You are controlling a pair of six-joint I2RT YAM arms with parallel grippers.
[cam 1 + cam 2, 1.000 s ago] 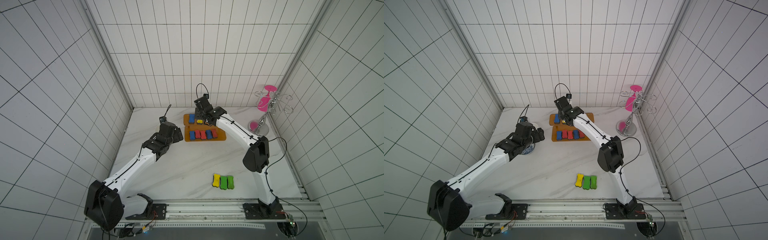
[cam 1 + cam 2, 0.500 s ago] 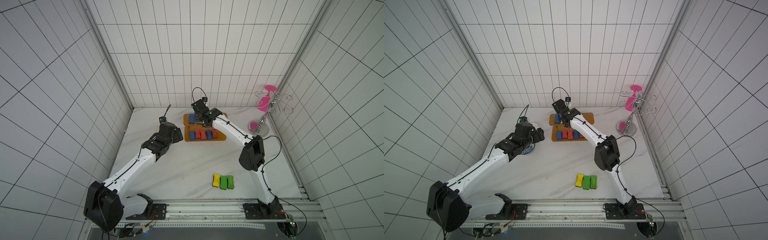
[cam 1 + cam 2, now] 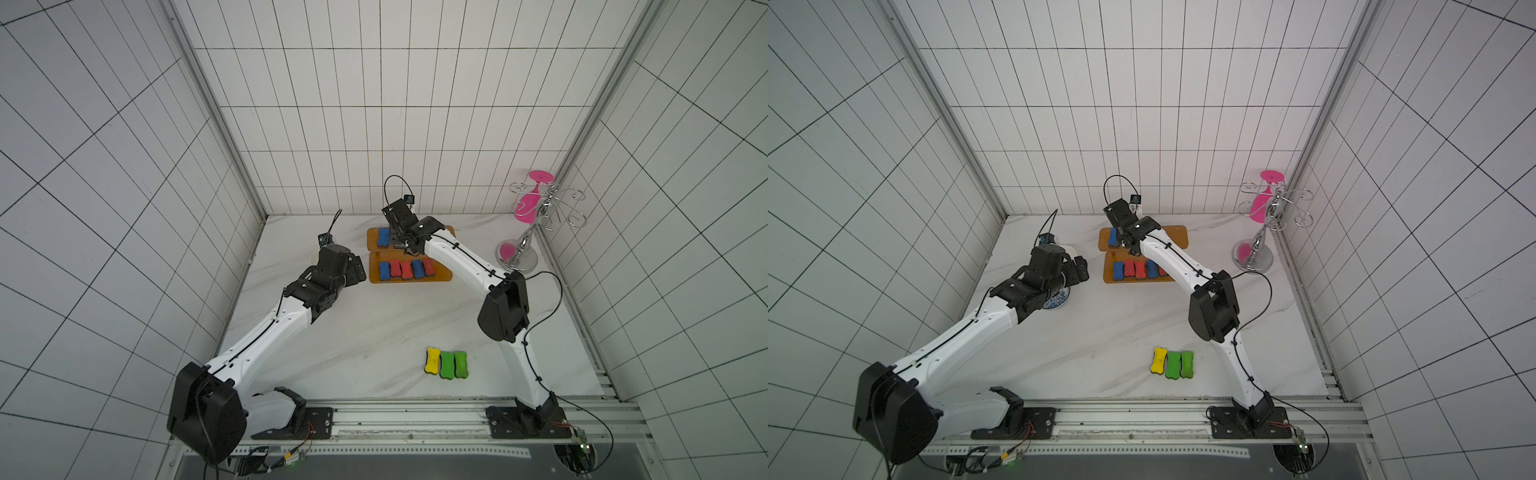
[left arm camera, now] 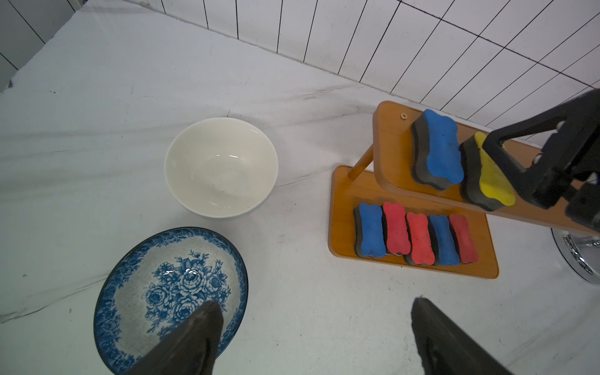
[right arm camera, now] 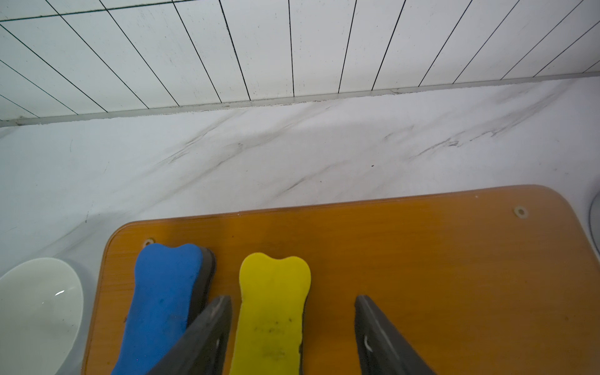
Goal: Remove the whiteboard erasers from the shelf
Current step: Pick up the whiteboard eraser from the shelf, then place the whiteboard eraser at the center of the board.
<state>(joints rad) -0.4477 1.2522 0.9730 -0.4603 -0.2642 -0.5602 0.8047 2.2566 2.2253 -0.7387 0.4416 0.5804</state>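
Right claw point(image 5: 292, 298) spread, astride the yellow bone-shaped foam eraser point(image 5: 272, 308) on the upper board of the orange-brown two-tier shelf point(image 5: 422, 259). Left claw point(image 4: 315, 301) spread over the white marble desk point(image 4: 97, 130). Only the top views show the yellow and green erasers point(image 3: 446, 363) lying on the desk. White-tiled walls point(image 3: 374, 104) enclose the desk.

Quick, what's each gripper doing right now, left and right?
Left gripper: open, empty.
Right gripper: open, fingers straddling the yellow eraser, not clamped yet.

Marble table point(image 3: 374, 324) bears shelf point(image 3: 440, 277), white bowl point(image 4: 221, 167), blue bowl point(image 4: 146, 276), 3 erasers point(image 3: 447, 365), silver rack point(image 3: 517, 261).
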